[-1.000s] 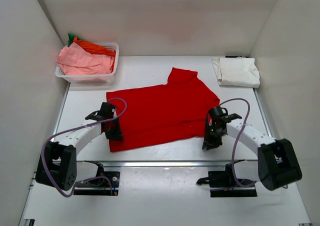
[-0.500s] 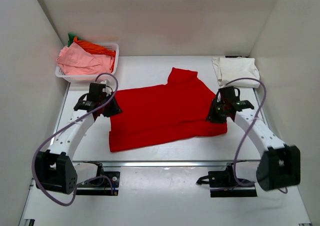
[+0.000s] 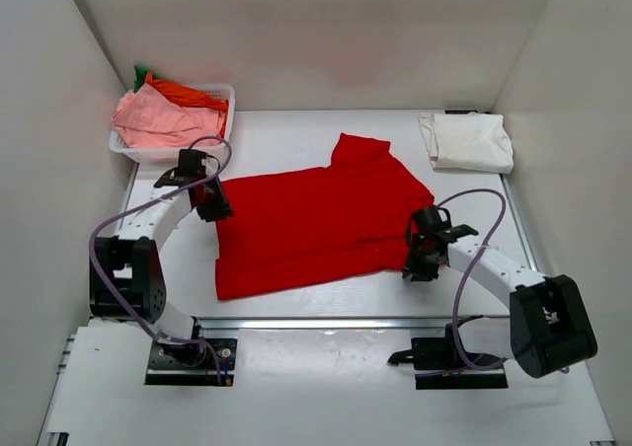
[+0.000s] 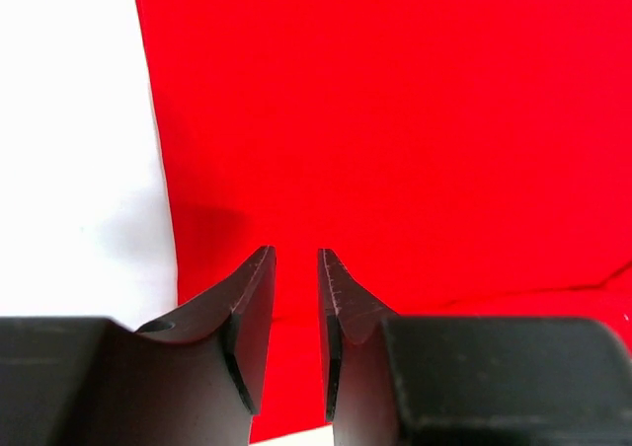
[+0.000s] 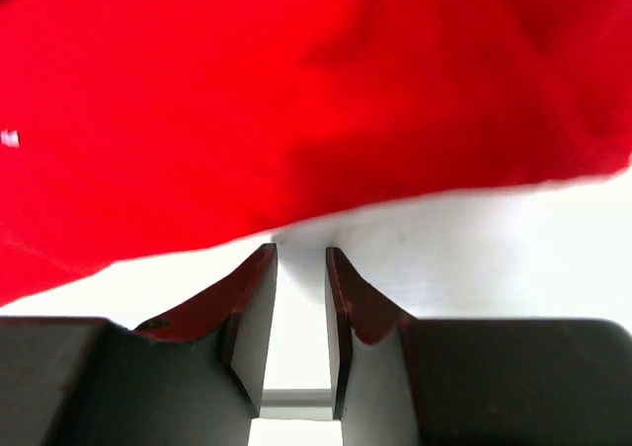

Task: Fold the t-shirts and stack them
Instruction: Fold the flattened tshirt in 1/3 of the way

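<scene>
White table (image 3: 326,135) carried the red t-shirt (image 3: 316,219) flat, its long axis left to right. The left gripper (image 3: 217,210) hung over its far left corner, the right gripper (image 3: 415,271) beside its near right hem, both jaws slightly apart, empty.

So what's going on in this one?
Two robot arms are working on a red t-shirt spread out in the middle of the table. The left pincer is over the shirt's left edge near its far corner. The right pincer is just off the near right edge, above bare table. Both are slightly open and neither holds cloth. A white shirt lies folded at the far right, and more shirts sit in the basket at the far left.
</scene>
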Tool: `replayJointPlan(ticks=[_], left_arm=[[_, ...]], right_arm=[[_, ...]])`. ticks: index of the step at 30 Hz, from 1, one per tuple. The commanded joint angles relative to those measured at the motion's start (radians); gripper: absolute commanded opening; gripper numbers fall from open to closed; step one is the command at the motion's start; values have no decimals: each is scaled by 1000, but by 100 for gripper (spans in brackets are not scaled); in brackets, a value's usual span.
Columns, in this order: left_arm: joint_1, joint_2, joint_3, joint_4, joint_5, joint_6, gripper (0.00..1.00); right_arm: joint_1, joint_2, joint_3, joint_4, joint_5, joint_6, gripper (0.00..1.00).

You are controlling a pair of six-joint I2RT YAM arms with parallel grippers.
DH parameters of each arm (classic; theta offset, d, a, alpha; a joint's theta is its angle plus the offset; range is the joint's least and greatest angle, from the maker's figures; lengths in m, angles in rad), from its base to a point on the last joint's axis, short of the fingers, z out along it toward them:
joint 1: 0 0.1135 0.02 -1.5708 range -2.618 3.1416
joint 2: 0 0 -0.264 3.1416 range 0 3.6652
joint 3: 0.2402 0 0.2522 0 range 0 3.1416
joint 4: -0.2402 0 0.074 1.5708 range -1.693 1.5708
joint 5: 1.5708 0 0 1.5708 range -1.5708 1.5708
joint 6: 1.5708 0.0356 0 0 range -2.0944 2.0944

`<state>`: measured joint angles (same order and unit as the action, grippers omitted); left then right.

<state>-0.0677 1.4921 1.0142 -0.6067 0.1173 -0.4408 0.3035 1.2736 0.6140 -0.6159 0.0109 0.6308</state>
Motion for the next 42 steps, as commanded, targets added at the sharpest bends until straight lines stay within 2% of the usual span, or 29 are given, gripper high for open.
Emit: replayJointPlan(ticks=[1,4,7,10,12,15,18,20,21,25,33,35,42], left_arm=[[12,22,63,30,-7,25,35],[19,36,76,48,-7,19,35],[11,36,74,54,-1,17,35],[14,34,74,59,16,17,35],[8,30,72,61,28,14,34],[3,20,64,65,36,19,34],[2,16,66,61,39,11,34],[2,14,70,61,36,11,34],[9,14,63,56,41,20,34],[9,11,67,64,35,20,34],[20,39,90,35,27,36,35],[20,46,86,32,24,36,37],[26,72,100,18,18,56,38]], right_arm=[[51,-23,-91,-105,17,108,24],[123,-77,-83,-131,-37,156,21],[160,-132,5,-166,35,152,22],[54,-166,65,-104,50,80,21],[-62,-164,78,-17,60,-11,22],[-196,-122,67,108,69,-104,24],[-268,-22,49,177,104,-160,30],[-270,85,47,165,122,-163,32],[-251,127,56,144,135,-152,32],[-107,126,37,26,199,-35,33],[-18,-37,-82,-116,123,113,30],[45,-77,-62,-158,127,173,30],[98,-209,-71,-326,66,233,29]])
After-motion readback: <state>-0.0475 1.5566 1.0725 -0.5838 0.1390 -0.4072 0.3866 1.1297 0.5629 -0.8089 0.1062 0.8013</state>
